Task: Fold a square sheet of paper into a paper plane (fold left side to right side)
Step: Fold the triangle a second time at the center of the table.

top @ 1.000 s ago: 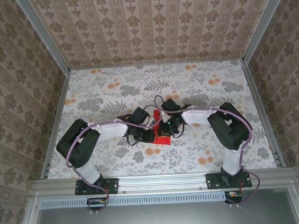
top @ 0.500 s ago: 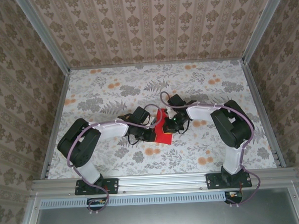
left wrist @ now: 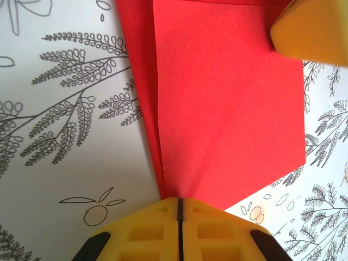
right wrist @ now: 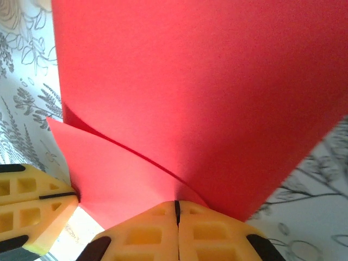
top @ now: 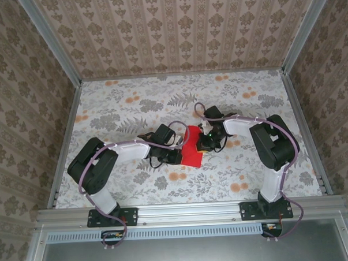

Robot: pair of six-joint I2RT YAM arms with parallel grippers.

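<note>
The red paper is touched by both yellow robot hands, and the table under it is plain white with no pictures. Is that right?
Almost. The left gripper and the right gripper are both shut on the red paper, but the table is not plain. It is printed with leaves and flowers, as the left wrist view shows.

Overhead, two wrist close-ups; shared paper (top: 192, 154)

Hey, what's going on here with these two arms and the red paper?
A red sheet of paper is being folded on a flowery table. The left gripper is shut on one edge, low by the table. The right gripper is shut on another part, sliding along the folded flap to press it down. The fold is not yet pressed flat.
</note>
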